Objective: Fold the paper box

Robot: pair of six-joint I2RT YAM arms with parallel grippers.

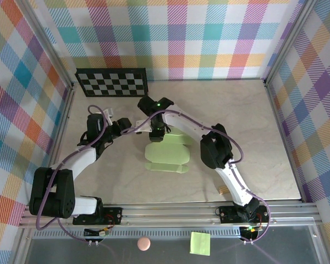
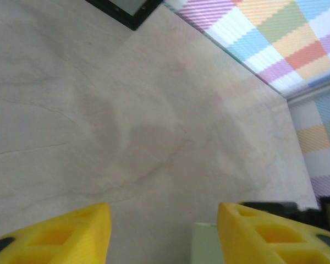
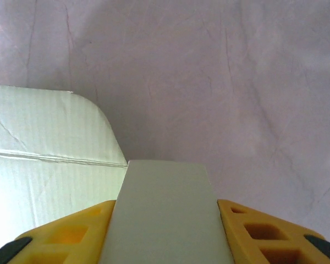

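Observation:
The paper box (image 1: 168, 157), pale lime-green card with rounded flaps, lies partly folded at the middle of the table. My right gripper (image 1: 157, 133) is at its far edge. In the right wrist view a raised panel of the paper box (image 3: 165, 209) spans the whole gap between the yellow fingers (image 3: 71, 231), so my right gripper (image 3: 168, 223) is shut on it. A creased flap (image 3: 44, 143) spreads out to the left. My left gripper (image 1: 131, 127) hovers just left of the box's far edge. My left gripper (image 2: 164, 223) is open over bare table, with a card corner (image 2: 204, 245) beside its right finger (image 2: 258, 231).
A black-and-white checkerboard (image 1: 111, 82) lies at the back left of the table. Plaid walls close in three sides. In front of the metal rail (image 1: 165, 212) lie a bright-green sticky note (image 1: 200, 242) and a small pink round thing (image 1: 143, 243).

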